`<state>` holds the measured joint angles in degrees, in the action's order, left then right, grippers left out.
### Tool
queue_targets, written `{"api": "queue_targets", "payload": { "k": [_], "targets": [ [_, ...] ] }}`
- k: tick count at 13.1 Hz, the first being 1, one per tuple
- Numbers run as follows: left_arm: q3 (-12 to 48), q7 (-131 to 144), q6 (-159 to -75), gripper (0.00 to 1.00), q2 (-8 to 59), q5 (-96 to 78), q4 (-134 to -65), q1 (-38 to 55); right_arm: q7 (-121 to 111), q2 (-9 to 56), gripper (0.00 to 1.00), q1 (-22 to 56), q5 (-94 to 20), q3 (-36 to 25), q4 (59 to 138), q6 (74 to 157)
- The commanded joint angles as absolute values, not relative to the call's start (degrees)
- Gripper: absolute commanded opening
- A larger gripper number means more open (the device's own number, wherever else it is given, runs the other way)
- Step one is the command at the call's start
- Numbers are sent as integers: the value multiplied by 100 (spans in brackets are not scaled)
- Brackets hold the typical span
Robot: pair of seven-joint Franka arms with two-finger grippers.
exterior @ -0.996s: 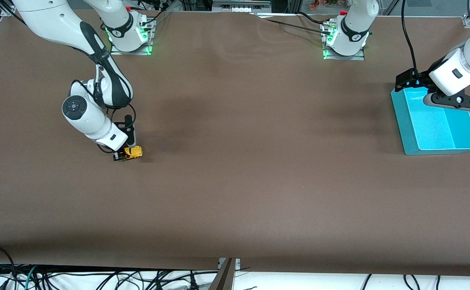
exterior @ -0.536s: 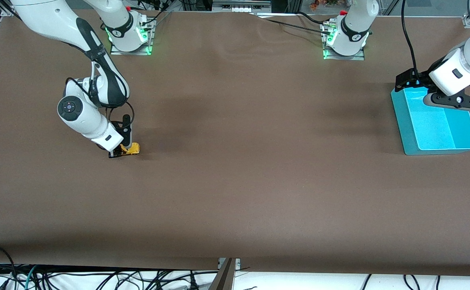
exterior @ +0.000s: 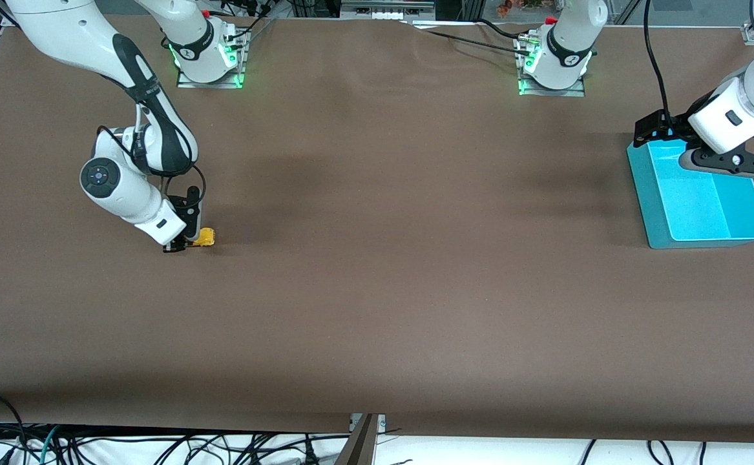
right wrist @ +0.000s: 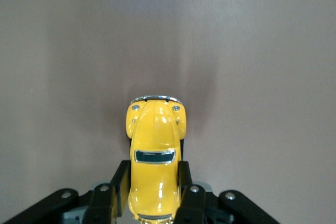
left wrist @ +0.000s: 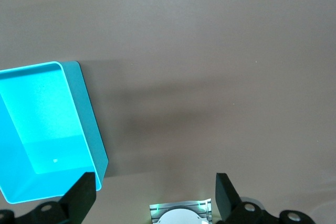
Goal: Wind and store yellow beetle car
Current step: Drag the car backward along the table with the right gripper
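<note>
Yellow beetle car [exterior: 205, 237] sits clamped in your right gripper [exterior: 190, 241] on the table [exterior: 377, 290], mid-wind; storing remains, left gripper [exterior: 664, 127] spread, waiting over the turquoise bin [exterior: 654, 213].

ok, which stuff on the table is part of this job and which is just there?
Job:
- yellow beetle car, on the table, clamped in the right gripper
- turquoise bin, under the waiting left gripper, which is open

Just there:
- brown table cover
- cables along the table's edge nearest the front camera
</note>
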<state>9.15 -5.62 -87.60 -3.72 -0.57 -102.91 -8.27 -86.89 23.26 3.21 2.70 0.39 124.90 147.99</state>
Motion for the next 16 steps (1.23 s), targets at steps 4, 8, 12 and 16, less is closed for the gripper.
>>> {"api": "queue_targets", "payload": {
  "k": [4, 8, 12, 16],
  "targets": [
    [949, -492, -8745, 100, -369, 88, -10230, -817, -9561, 2725, 10, -728, 264, 70, 12551, 15117],
    [949, -492, -8745, 100, -369, 88, -10230, -817, -10106, 2733, 14, -1352, 264, 70, 12472, 15249],
    [949, -492, -8745, 100, -369, 88, -10230, -817, -10327, 2760, 14, -1591, 272, 70, 12463, 15363],
    [949, -492, -8745, 100, -369, 88, -10230, -817, -10318, 2707, 89, -1556, 272, 114, 12323, 15302]
  ]
}}
